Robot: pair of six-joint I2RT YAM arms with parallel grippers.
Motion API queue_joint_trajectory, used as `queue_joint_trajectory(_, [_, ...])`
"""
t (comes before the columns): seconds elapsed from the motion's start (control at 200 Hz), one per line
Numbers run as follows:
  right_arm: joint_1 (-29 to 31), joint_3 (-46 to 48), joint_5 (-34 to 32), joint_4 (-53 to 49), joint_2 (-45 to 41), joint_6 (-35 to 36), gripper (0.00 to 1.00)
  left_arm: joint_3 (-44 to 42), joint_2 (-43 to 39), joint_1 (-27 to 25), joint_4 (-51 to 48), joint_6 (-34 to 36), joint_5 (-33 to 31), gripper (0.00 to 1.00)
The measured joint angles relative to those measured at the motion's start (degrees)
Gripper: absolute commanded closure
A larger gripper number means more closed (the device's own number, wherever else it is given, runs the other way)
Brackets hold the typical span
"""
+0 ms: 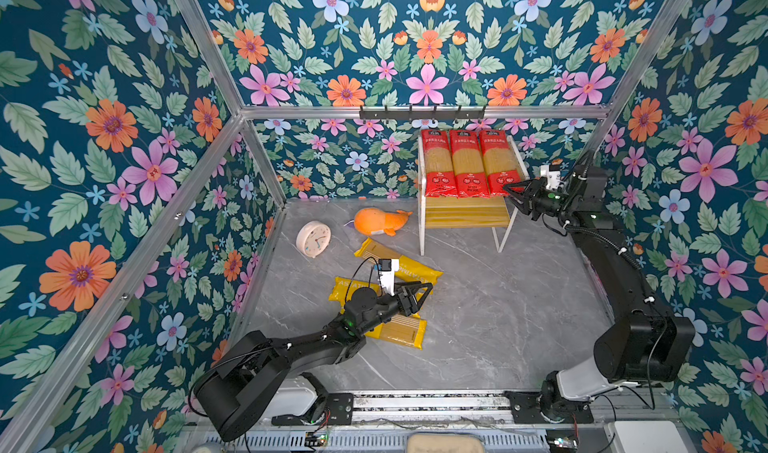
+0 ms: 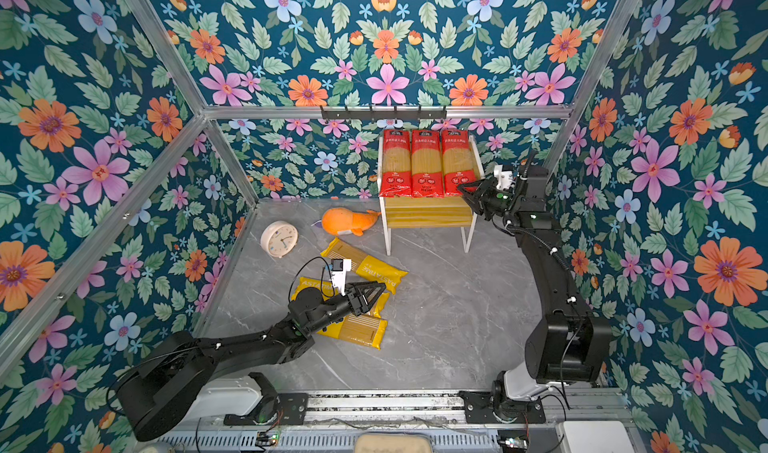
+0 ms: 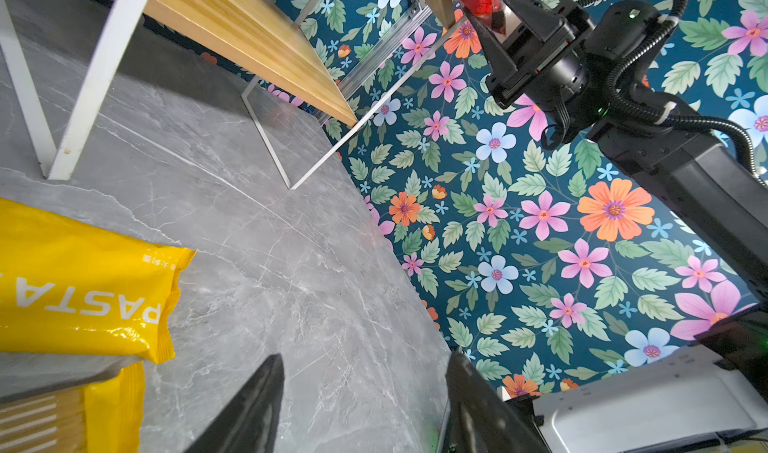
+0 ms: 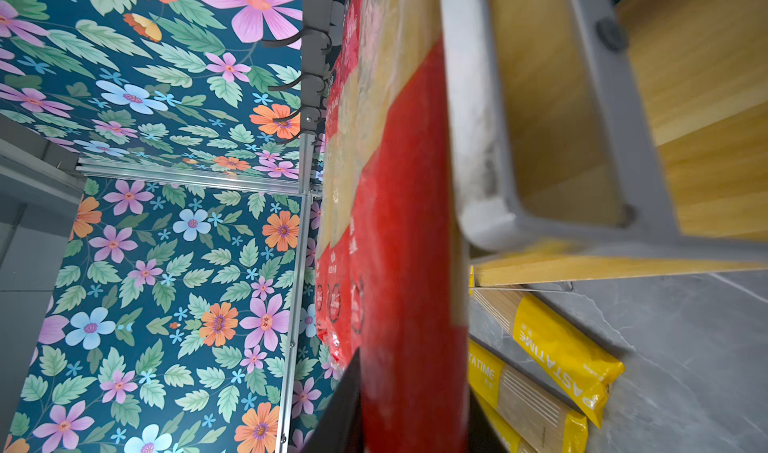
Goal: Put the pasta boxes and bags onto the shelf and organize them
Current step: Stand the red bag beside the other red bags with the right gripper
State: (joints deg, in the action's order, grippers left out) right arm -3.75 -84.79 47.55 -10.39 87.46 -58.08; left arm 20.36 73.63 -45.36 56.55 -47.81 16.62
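Note:
Three clear red-ended pasta packs (image 1: 467,164) lie side by side on the top tier of the shelf (image 1: 465,217). My right gripper (image 1: 509,191) is at the near end of the rightmost pack (image 4: 399,230), and its jaws are closing on that red end. Three yellow PASTATIME packs lie loosely piled on the grey floor: one (image 1: 409,266) nearest the shelf, one (image 1: 343,289) under my left arm, one (image 1: 401,332) at the front. My left gripper (image 1: 428,289) hovers over them, open, with only bare floor between its fingers (image 3: 257,405). The shelf's lower board holds nothing.
An orange plush whale (image 1: 380,221) and a round white clock (image 1: 313,238) sit on the floor left of the shelf. A black hook rail (image 1: 422,113) hangs on the back wall above it. Floral walls close in three sides.

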Motion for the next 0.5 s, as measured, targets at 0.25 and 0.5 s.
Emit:
queue_joint_trajectory(0.25, [0.2,1.7,0.1,1.9,-0.9,0.2,0.93,-0.3,-0.9,-0.2,-0.4,0.2,-0.3,0.35])
queue_joint_trajectory(0.5, [0.0,3.2,1.3,2.3,-2.4,0.2,0.84,-0.2,-0.4,-0.3,-0.5,0.4,-0.3,0.35])
